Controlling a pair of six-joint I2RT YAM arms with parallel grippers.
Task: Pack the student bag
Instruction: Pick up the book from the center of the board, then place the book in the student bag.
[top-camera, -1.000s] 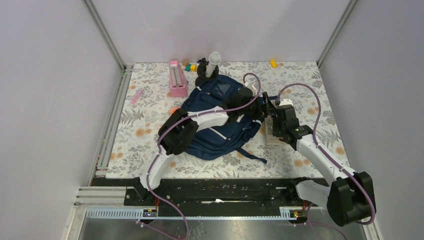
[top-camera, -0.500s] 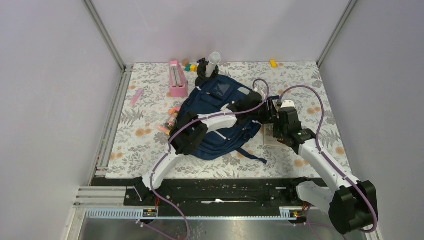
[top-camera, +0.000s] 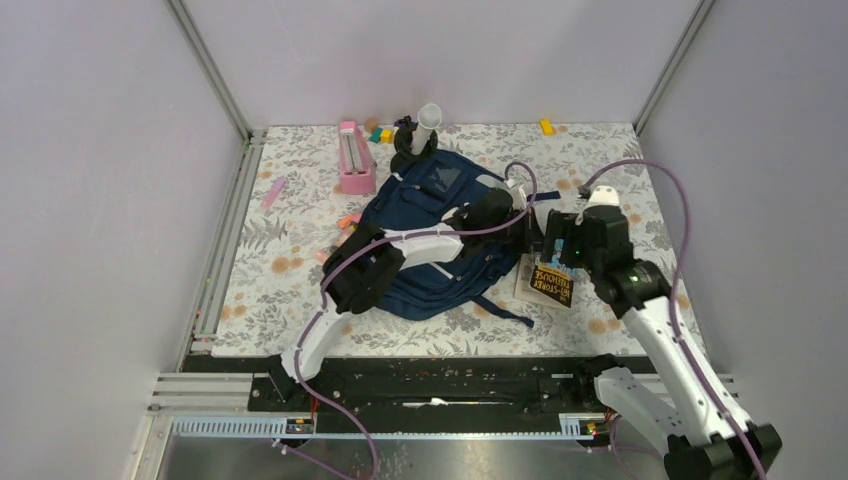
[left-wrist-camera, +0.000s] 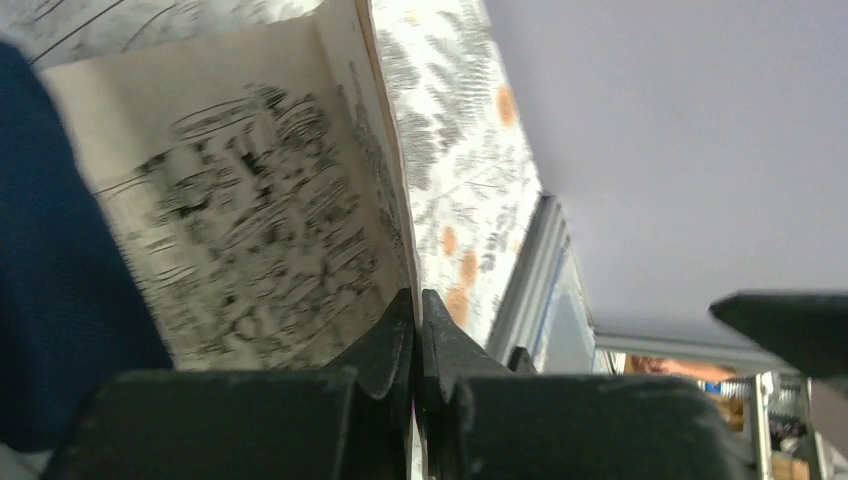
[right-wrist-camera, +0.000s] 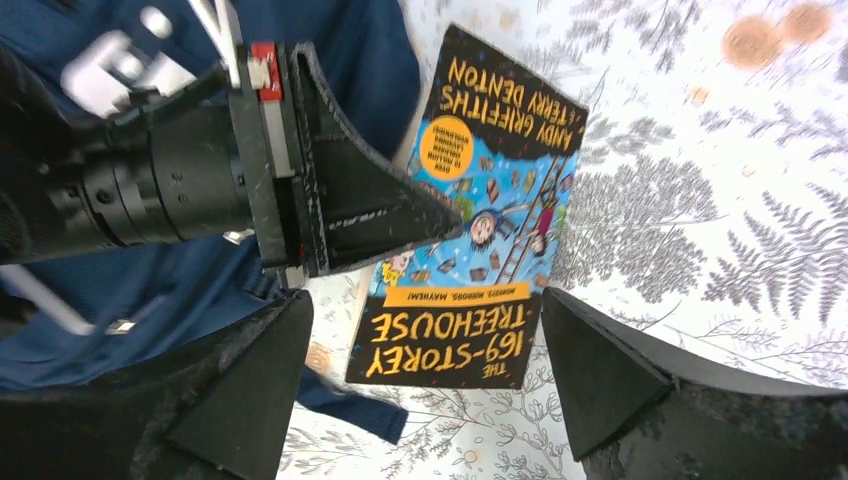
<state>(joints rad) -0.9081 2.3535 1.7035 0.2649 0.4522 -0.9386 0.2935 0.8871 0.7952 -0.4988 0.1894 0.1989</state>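
Floral table, navy student bag lying flat, pale front patches

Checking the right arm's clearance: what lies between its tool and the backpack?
The left tool, shut on the edge of the book, lies between the right tool and the backpack; the right wrist view shows it.

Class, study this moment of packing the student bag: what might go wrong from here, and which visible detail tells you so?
1. The left pincer is shut on only a thin edge of the book, seemingly its cover. Lifting may let the book fall open, or crease that edge.
2. The right pincer hangs open just above the same book, close to the left one, so they may collide.
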